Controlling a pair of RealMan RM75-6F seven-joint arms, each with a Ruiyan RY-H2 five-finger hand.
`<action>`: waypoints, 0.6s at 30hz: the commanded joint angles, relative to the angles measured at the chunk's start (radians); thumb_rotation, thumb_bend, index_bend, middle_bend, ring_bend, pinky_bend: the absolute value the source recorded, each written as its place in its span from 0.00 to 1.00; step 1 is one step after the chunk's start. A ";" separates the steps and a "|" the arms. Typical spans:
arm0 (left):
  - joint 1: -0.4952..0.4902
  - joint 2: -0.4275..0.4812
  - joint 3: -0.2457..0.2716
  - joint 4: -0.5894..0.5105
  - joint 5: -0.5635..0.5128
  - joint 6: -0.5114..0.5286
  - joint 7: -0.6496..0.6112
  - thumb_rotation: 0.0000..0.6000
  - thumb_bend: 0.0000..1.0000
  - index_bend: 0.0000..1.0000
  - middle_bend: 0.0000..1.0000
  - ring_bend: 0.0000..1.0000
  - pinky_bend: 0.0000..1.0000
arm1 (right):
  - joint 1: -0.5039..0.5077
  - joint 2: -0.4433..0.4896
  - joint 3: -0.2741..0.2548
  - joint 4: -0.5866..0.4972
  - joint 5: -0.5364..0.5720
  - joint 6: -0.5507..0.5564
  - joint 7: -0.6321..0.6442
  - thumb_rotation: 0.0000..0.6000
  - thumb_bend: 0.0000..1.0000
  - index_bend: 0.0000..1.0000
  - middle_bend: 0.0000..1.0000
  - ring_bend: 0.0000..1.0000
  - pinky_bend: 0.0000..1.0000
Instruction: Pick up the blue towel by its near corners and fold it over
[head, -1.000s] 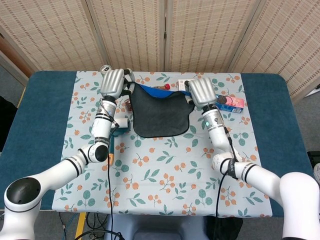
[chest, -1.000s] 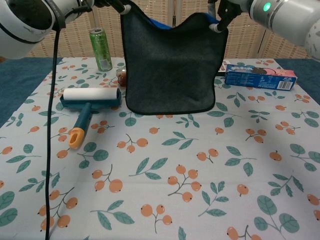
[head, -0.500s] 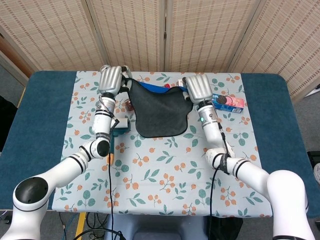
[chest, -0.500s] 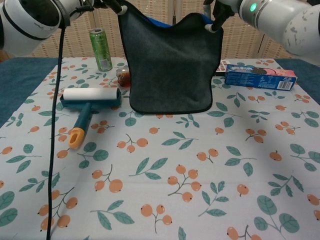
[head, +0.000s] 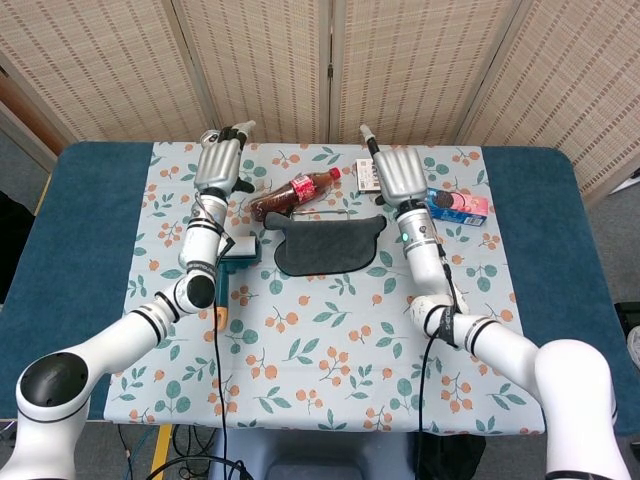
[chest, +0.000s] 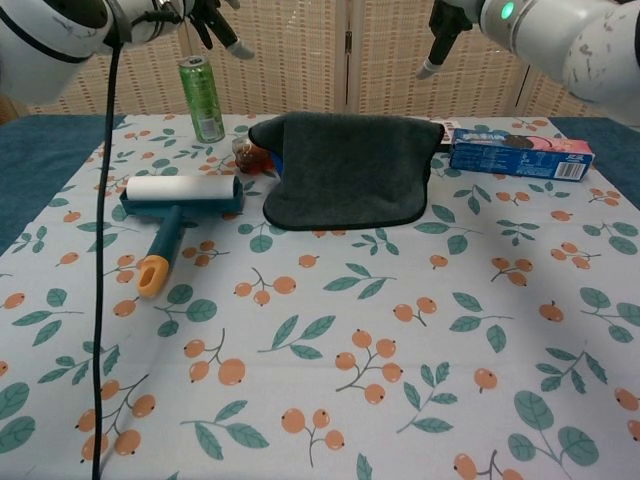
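The towel (head: 325, 245) (chest: 345, 168) hangs folded over a low rack on the flowered tablecloth, its dark grey side up, with a sliver of blue showing at its left edge. Both hands hang in the air behind it and hold nothing. My left hand (head: 220, 163) (chest: 215, 22) is above the towel's far left, fingers spread. My right hand (head: 398, 175) (chest: 442, 30) is above the far right, fingers apart and pointing forward. Neither hand touches the towel.
A cola bottle (head: 295, 192) lies just behind the towel. A lint roller (head: 240, 250) (chest: 180, 200) lies to its left and a green can (chest: 202, 97) stands behind that. A blue cookie box (head: 455, 204) (chest: 520, 152) sits to the right.
Both hands have let go of the towel's corners. The towel, held up hanging before, has dropped and now hangs folded over a low rack on the table. The bottle behind it has come into sight.
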 joint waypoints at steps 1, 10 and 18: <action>0.017 0.019 0.006 -0.033 -0.006 0.008 0.000 1.00 0.19 0.02 0.00 0.00 0.20 | -0.025 0.034 -0.010 -0.045 -0.020 0.017 0.017 1.00 0.08 0.00 0.79 0.84 1.00; 0.140 0.128 0.057 -0.231 0.042 0.072 -0.039 1.00 0.19 0.06 0.00 0.02 0.20 | -0.164 0.201 -0.087 -0.276 -0.126 0.102 0.075 1.00 0.18 0.23 0.71 0.78 1.00; 0.301 0.271 0.117 -0.471 0.143 0.185 -0.108 1.00 0.19 0.10 0.01 0.02 0.20 | -0.317 0.370 -0.158 -0.485 -0.257 0.200 0.200 1.00 0.25 0.31 0.68 0.68 0.94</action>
